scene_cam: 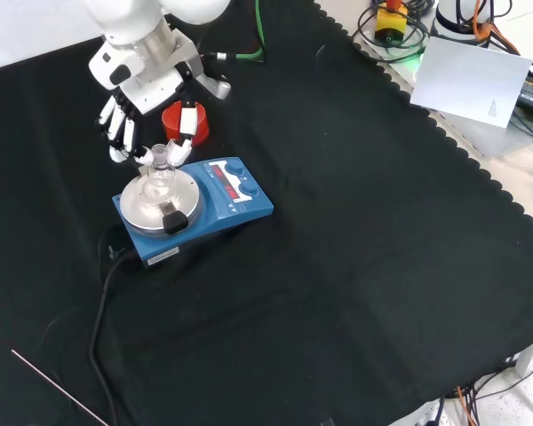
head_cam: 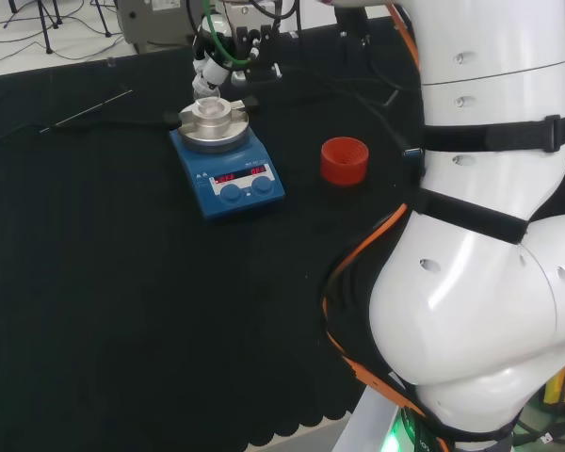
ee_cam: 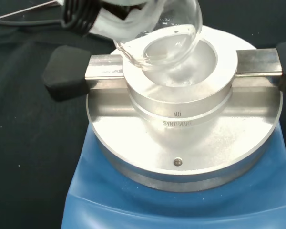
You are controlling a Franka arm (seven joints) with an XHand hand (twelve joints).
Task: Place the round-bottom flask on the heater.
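Round-bottom flask [ee_cam: 169, 36] is held with its bulb just above the metal well of the heater [scene_cam: 194, 203], leaning a little in the wrist view, likely not yet settled. Just behind it the hand [scene_cam: 147, 93] holds its fingers [scene_cam: 189, 124] curled about the flask's neck, probably steadying it. Farther back stands a red ribbed stand [head_cam: 345, 160] on the black-clothed counter [scene_cam: 355, 266], cables beyond its edge.

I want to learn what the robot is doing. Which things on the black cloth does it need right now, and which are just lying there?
Needed:
- hand
- round-bottom flask
- heater, with its metal block

Just lying there:
- red ribbed ring
- thin rod
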